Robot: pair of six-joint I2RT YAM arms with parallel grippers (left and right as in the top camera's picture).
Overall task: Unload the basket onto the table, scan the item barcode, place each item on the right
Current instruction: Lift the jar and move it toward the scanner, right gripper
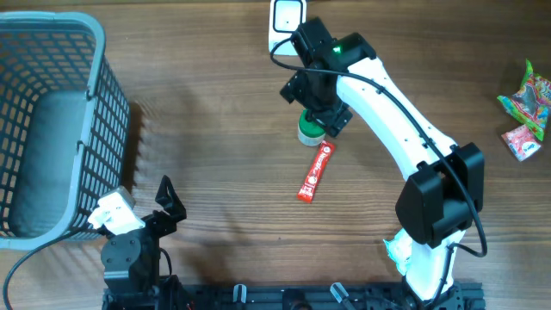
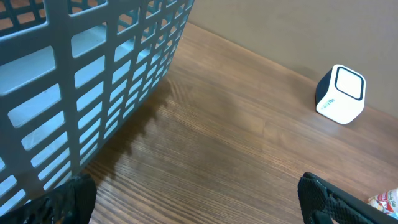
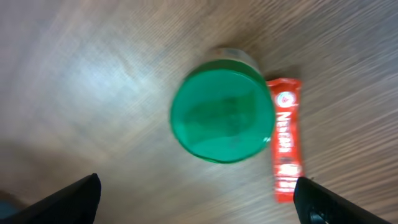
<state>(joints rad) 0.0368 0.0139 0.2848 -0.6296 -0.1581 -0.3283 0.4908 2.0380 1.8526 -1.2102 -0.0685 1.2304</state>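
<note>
The right hand hangs wide open over the green-lidded jar, likely to carry it to the scanner beyond; a red sachet lies alongside, perhaps touching.

One basket, one scanner, one jar, one red sachet, three packets

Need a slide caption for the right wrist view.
Open right gripper hovers over a green-lidded jar beside a red coffee stick on the wooden table.
</note>
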